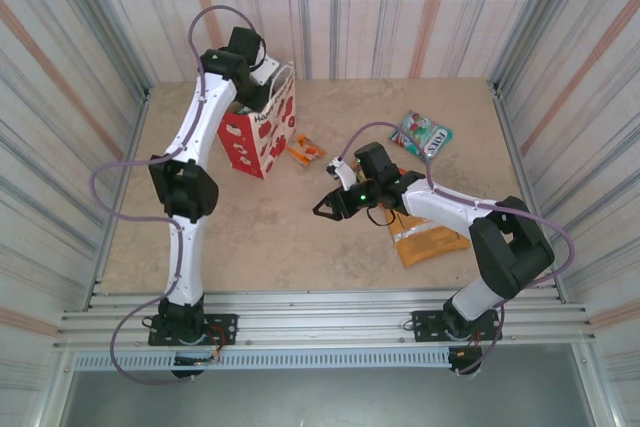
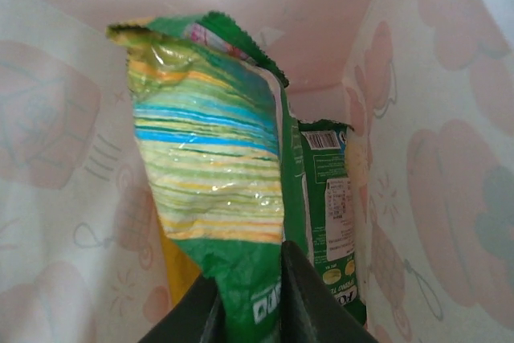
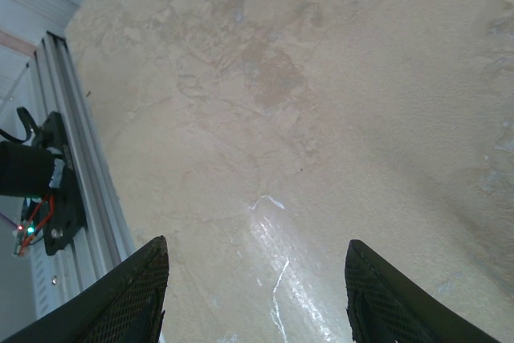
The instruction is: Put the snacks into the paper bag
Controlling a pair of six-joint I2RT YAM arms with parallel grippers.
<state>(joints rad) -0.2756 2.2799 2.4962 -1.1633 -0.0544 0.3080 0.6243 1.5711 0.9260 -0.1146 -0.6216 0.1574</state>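
The red paper bag point(image 1: 262, 137) with white apples stands upright at the back left, and my left arm reaches down into its mouth. Inside, between the bag's white walls point(image 2: 434, 158), my left gripper point(image 2: 250, 311) is shut on the lower end of a green striped snack packet point(image 2: 217, 166). A second green packet point(image 2: 329, 206) stands behind it, with a yellow-orange one point(image 2: 181, 267) to the left. On the table lie a small orange packet point(image 1: 305, 150), a teal packet point(image 1: 422, 134) and an orange packet point(image 1: 430, 239) partly under my right arm. My right gripper point(image 1: 328, 209) point(image 3: 255, 279) hovers open over bare table.
The beige table point(image 3: 281, 118) is bounded by striped walls on three sides and by a metal rail point(image 3: 80, 182) at the near edge. My left arm's base point(image 3: 40, 190) is bolted to that rail.
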